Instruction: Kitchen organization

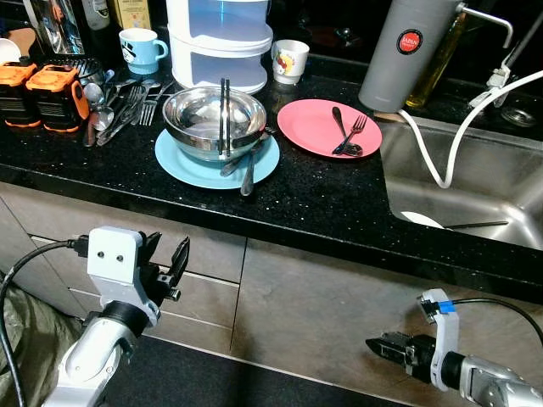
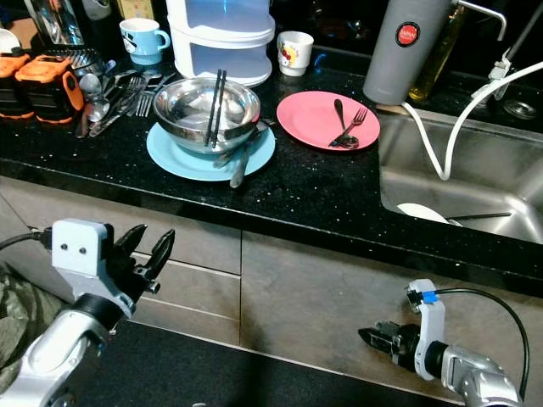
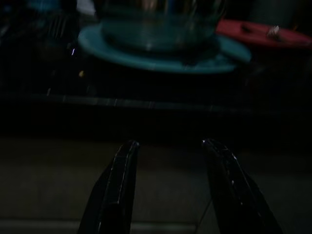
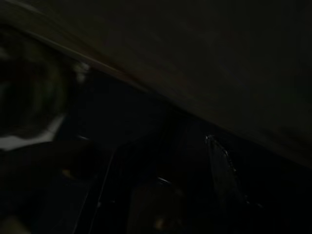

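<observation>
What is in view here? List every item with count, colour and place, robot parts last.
steel bowl: one, silver, on the blue plate
chopsticks: one pair, black, across the bowl
blue plate: one, light blue, on the black counter
pink plate: one, pink, right of the bowl, holding a fork and spoon
loose cutlery: several, silver, left of the bowl
mugs: blue and white, at the back
stacked containers: white, behind the bowl
grey flask: one, beside the sink
sink: steel, at right, white hose inside
left gripper: open, before the drawers
right gripper: low, before the cabinet
</observation>
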You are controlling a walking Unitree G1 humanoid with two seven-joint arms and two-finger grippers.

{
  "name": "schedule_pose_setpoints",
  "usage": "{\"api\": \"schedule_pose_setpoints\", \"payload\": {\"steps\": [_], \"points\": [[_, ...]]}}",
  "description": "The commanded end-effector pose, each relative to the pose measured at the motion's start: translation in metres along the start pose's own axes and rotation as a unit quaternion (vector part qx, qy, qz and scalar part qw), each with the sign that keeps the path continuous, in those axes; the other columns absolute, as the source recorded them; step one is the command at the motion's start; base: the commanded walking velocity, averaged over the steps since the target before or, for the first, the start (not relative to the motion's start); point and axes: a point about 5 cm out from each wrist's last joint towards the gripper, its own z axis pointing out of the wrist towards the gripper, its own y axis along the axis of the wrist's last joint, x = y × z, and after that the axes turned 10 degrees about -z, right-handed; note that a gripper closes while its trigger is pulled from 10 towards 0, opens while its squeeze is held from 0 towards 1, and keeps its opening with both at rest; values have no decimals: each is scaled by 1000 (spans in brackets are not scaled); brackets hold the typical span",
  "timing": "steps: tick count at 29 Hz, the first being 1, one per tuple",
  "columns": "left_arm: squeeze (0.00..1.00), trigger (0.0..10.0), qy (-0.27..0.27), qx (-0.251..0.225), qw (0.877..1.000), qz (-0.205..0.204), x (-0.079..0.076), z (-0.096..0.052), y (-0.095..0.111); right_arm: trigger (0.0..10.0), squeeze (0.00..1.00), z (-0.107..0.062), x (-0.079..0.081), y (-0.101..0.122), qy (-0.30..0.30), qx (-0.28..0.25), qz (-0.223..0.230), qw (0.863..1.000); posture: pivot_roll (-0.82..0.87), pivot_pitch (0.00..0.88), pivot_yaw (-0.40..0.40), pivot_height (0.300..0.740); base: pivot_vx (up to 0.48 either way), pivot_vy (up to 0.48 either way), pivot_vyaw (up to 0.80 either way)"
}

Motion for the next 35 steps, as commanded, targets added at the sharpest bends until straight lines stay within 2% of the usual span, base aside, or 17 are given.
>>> {"api": "schedule_pose_setpoints", "payload": {"steps": [1, 5, 9, 13, 16, 19, 26, 27, 30, 35], "points": [[0, 10000, -6, 12, 1000, -1, 1, 1, -2, 10000, 0, 1, 2, -18, -25, 43, -12, 999, 103, 61, -44, 740, 0, 0, 0], [0, 10000, -12, 13, 1000, 0, 1, 3, -1, 10000, 0, 6, 6, -36, -63, 93, -25, 993, 106, 56, -40, 740, 0, 0, 0], [0, 10000, -19, 12, 1000, 2, -1, 5, 0, 10000, 0, 11, 8, -38, -97, 77, 7, 992, 108, 55, -39, 740, 0, 0, 0], [0, 10000, -24, 12, 1000, 1, -1, 6, 1, 10000, 0, 17, 9, -33, -127, 37, 35, 991, 102, 54, -36, 740, 0, 0, 0], [0, 10000, -34, 9, 999, -3, -5, 11, 1, 10000, 0, 17, 7, -36, -177, 19, 80, 981, 100, 53, -39, 740, 0, 0, 0], [0, 10000, -42, 9, 999, -5, -8, 12, 1, 10000, 0, 16, 7, -40, -188, 25, 81, 979, 100, 50, -39, 740, 0, 0, 0], [0, 10000, -51, 12, 999, -3, -8, 12, 1, 10000, 0, 18, 5, -32, -186, 0, 70, 980, 90, 37, -30, 740, 0, 0, 0], [0, 10000, -53, 12, 999, -2, -8, 14, 2, 10000, 0, 17, 7, -36, -192, 15, 50, 980, 86, 33, -26, 740, 0, 0, 0], [0, 10000, -57, 11, 998, -1, -8, 16, 2, 10000, 0, 16, 9, -43, -204, 38, 38, 978, 86, 33, -26, 740, 0, 0, 0], [0, 10000, -59, 10, 998, -1, -8, 18, 2, 10000, 0, 17, 10, -45, -212, 48, 37, 975, 84, 32, -24, 740, 0, 0, 0]]}}
